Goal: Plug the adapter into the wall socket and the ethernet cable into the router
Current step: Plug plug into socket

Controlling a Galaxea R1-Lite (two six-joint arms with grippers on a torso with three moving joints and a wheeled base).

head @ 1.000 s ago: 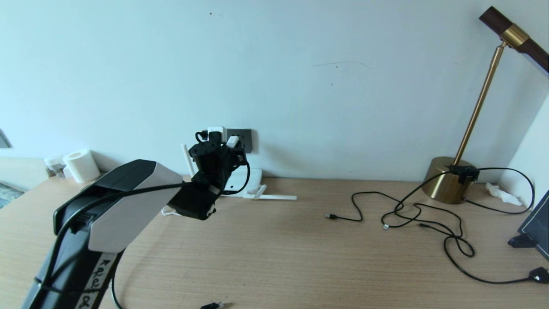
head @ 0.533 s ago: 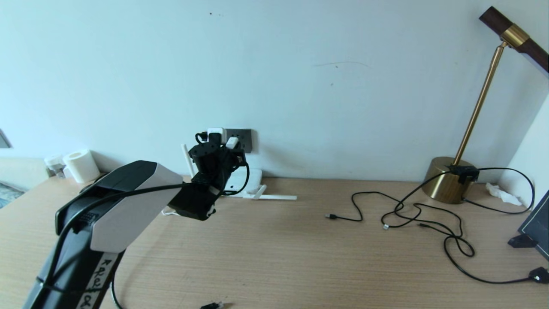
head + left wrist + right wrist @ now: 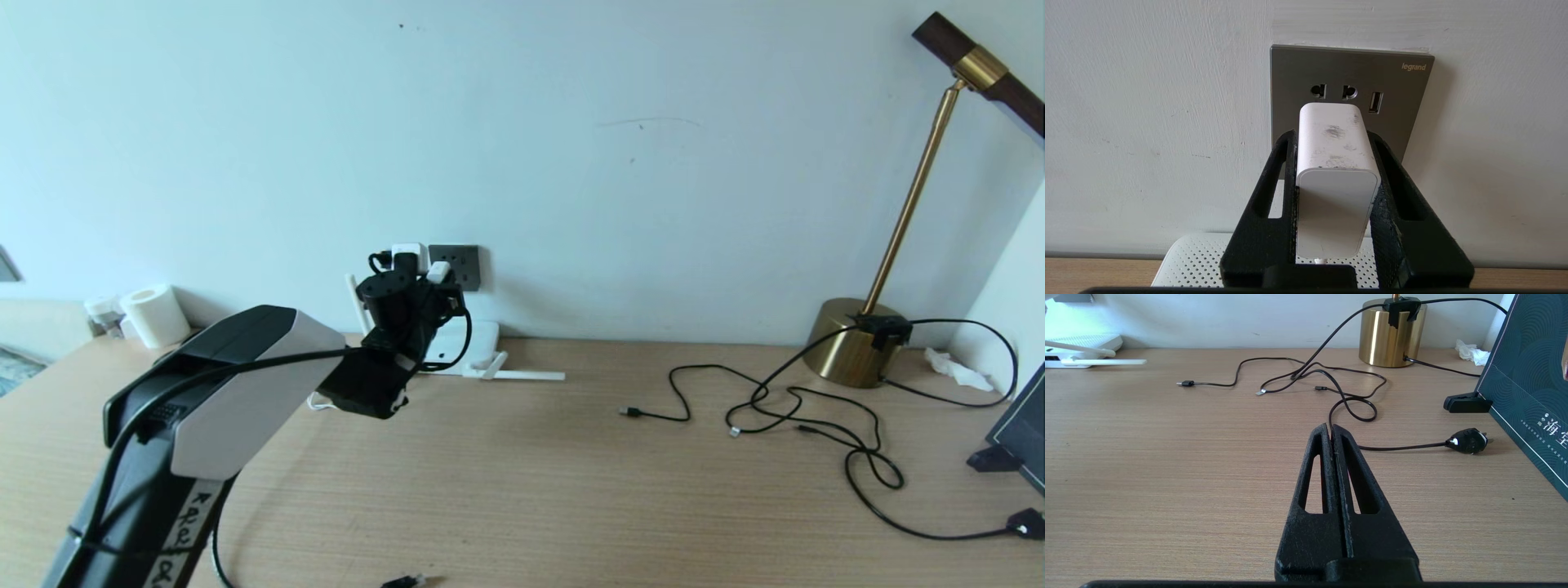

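The left gripper (image 3: 1333, 141) has its black jaws clamped on either side of the small white cube-shaped adapter (image 3: 1333, 183), held against the dark-grey square wall socket (image 3: 1351, 73); whether its pins are seated cannot be told. The socket plate sits low on a pale, lightly scuffed painted wall (image 3: 571, 122), with two round-and-slot holes and a USB slot showing above the adapter. Directly below the socket, the flat white perforated router (image 3: 1192, 261) lies on the light wood-grain tabletop (image 3: 531, 490) against the wall, one thin white antenna (image 3: 522, 376) lying flat to the socket's right. Well right of the socket, thin black cables (image 3: 816, 416) loop loosely across the tabletop toward a round brass lamp base (image 3: 845, 343) with a slender brass stem. A crumpled white tissue (image 3: 955, 369) lies beyond the lamp. Left of the socket, a white paper roll (image 3: 155, 314) stands by the wall. At the tabletop's near edge, the black ethernet cable (image 3: 404, 581) plug just shows. The right gripper (image 3: 1331, 430), jaws pressed together and empty, hovers low over the tabletop, far right of the socket, near a dark patterned box (image 3: 1527, 388).
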